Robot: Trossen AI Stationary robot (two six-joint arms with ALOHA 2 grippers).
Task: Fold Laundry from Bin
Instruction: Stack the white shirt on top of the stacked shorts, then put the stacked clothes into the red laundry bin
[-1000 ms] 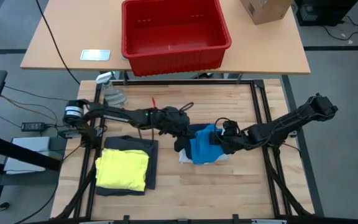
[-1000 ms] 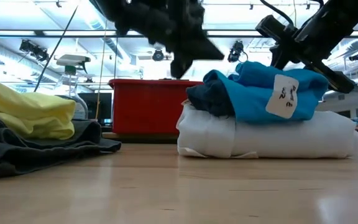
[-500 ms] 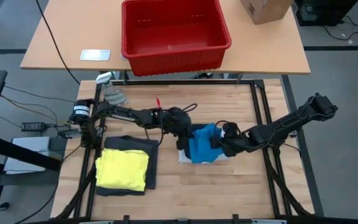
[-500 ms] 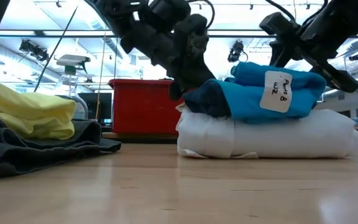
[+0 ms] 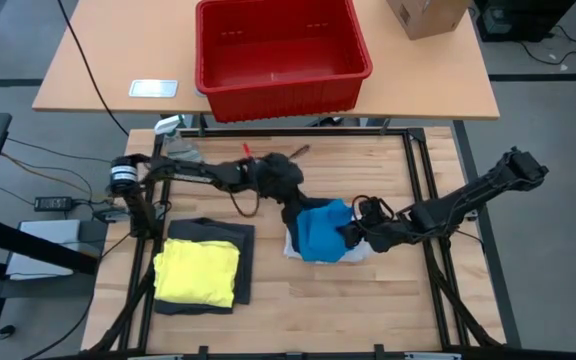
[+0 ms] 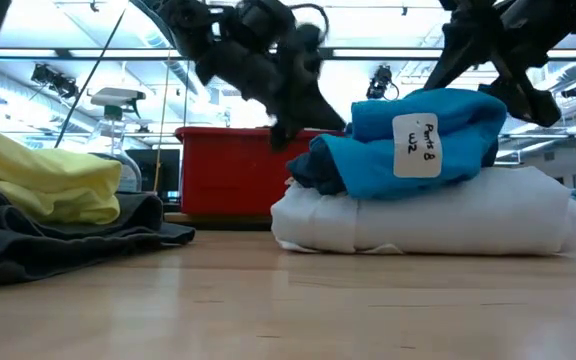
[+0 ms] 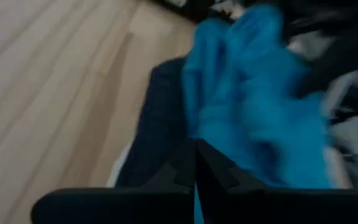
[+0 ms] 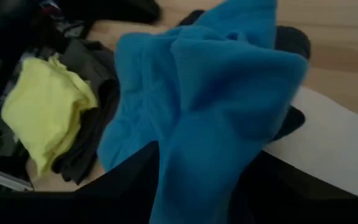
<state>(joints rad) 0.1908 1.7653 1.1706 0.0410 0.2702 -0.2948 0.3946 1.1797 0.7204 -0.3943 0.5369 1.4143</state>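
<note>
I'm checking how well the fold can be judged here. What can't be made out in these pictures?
- Right gripper: whether it grips the blue garment; high view, cloth and arm cover the fingers.
- White garment: mostly hidden under the blue one in the high view.
- Left wrist view: blurred; blue garment's fold edges unreadable.

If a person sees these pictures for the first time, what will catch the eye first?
Probably the bright blue garment, lying on a folded white garment mid-table, with both grippers at it: the left gripper shut at its dark edge, the right gripper on the opposite side. Next, the yellow garment on a dark grey garment, and the red bin behind.
</note>
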